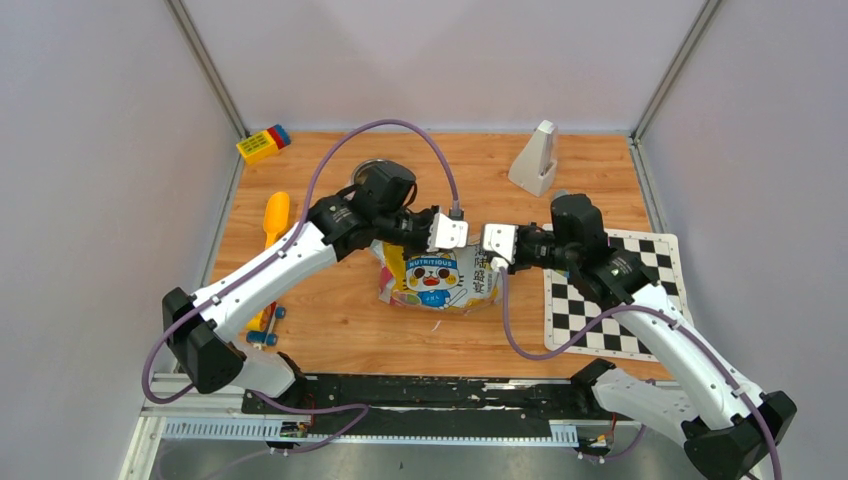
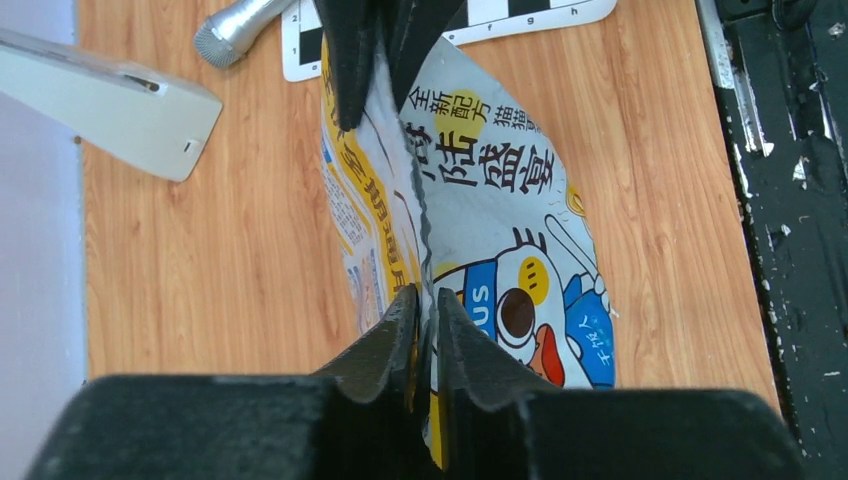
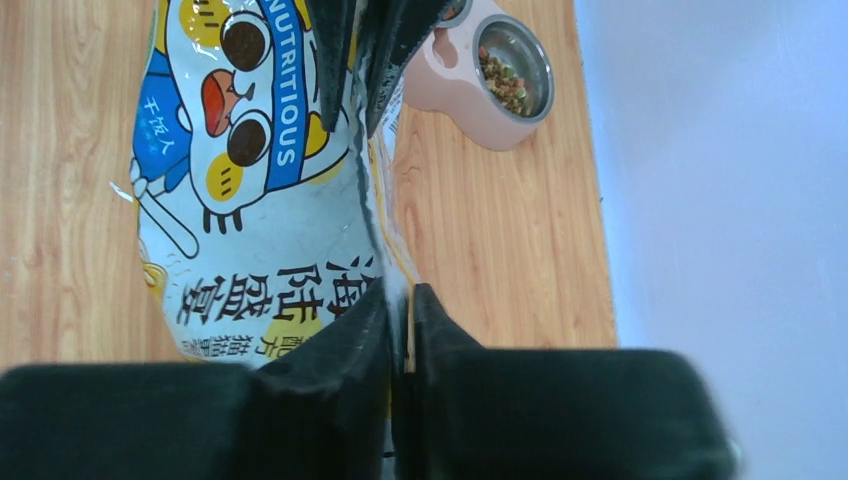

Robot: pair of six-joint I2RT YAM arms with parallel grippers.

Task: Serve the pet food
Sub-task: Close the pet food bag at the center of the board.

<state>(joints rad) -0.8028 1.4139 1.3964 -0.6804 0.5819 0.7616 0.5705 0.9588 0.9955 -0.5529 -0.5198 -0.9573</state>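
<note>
- Left gripper (image 2: 425, 345): the black fingers are closed down to a sliver, pinching one end of the ragged top edge of the bag (image 2: 500, 200).
- Right gripper (image 3: 400, 335): same deal, clamped nearly shut on the other end of that edge. So that's two grippers on one bag, facing each other along the same seam.
- The bag is crinkly, glossy film in white and yellow. It has a cartoon cat, a blue "NUTRITIOUS" band and black Chinese lettering.
- It sits around mid-table, right between the two wrists.
- The pinched edge is on top, and its long axis runs left-right across the table. The printed face is turned toward the arm bases, and the body slopes down to the wood on the near side. Can't see inside the bag.
- Pet food (image 3: 503, 82): small dry bits, mostly brown with a few greenish ones, sitting in one round steel cup of the pink double bowl (image 3: 470, 105). The second cup barely peeks in, so I can't tell what's in it.
- The bowl is beyond the bag on the left arm's side, mostly hidden under that arm in the top view.
- Further out on the wood-grain table (image 1: 340, 320):
  - one yellow plastic scoop (image 1: 274, 215) on the left, well apart from the bag
  - one white wedge-shaped stand (image 1: 533, 160) at the back
  - one silver cylinder with a knurled tip (image 2: 235, 25) near it
  - one flat checkerboard sheet (image 1: 610, 295) on the right
  - one clump of coloured blocks (image 1: 263, 143) in the far-left corner
</note>
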